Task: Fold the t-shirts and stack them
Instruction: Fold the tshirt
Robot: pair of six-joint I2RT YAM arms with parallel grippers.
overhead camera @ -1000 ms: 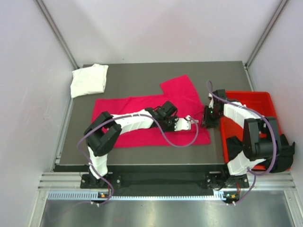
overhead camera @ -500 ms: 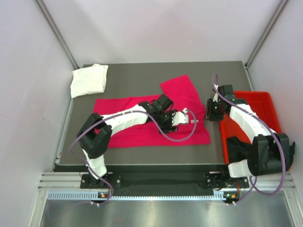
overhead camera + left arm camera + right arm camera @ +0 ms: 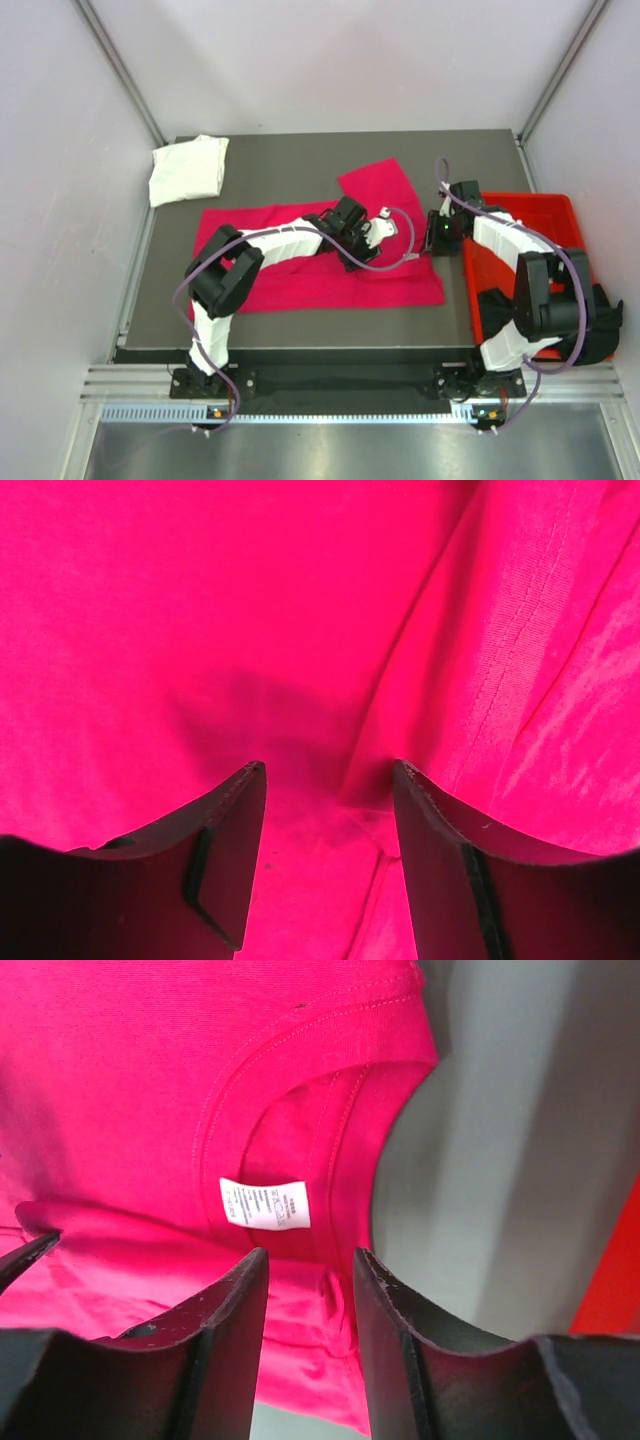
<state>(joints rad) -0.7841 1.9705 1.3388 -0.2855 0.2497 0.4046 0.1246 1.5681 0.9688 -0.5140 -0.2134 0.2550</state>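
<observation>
The magenta-pink t-shirt point(image 3: 290, 280) lies spread flat on the dark table, one sleeve pointing to the back. My left gripper point(image 3: 383, 224) hovers over its right half, open and empty; in the left wrist view the gripper point(image 3: 325, 770) has only pink cloth point(image 3: 250, 610) below it. My right gripper point(image 3: 432, 236) is at the shirt's right edge, open. In the right wrist view the gripper point(image 3: 308, 1255) stands over the collar with its white label point(image 3: 265, 1203). The white t-shirt point(image 3: 187, 168) lies folded at the back left corner. The black shirt is in the red bin.
The red plastic bin point(image 3: 535, 212) stands at the table's right edge, partly under my right arm; its rim shows in the right wrist view point(image 3: 618, 1280). Bare grey table point(image 3: 500, 1110) lies right of the collar. White walls close in on three sides.
My left gripper has moved a little toward the back. My right gripper has shifted a little toward the back and stays at the collar.
</observation>
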